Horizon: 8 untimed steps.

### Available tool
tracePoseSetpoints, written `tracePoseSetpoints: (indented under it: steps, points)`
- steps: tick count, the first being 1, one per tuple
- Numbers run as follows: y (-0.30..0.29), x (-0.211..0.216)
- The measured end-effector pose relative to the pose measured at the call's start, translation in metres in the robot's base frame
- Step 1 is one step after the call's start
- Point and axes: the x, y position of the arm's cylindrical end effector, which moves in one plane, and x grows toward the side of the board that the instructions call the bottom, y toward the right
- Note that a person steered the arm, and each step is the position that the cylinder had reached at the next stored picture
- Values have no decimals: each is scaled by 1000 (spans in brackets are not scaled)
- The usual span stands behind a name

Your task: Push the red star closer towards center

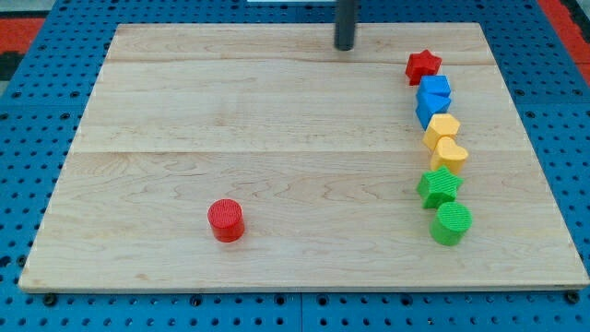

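Note:
The red star (423,65) lies near the top right of the wooden board (277,129), at the head of a column of blocks. My tip (345,46) is at the view's top centre, to the left of the red star and apart from it by a clear gap. It touches no block.
Below the red star run two blue blocks (434,90) (430,111), a yellow hexagon (442,129), a yellow heart (449,154), a green star (439,186) and a green cylinder (451,223). A red cylinder (226,220) stands at the lower left. Blue pegboard surrounds the board.

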Motion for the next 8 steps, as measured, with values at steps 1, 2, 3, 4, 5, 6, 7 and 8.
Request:
tracePoseSetpoints:
  steps: [1, 2, 3, 4, 5, 6, 7, 8]
  points:
    - [88, -13]
    - [113, 40]
    - [56, 82]
    - [-7, 111]
    - [-7, 170]
    - [-10, 172]
    - [42, 175]
    - [27, 241]
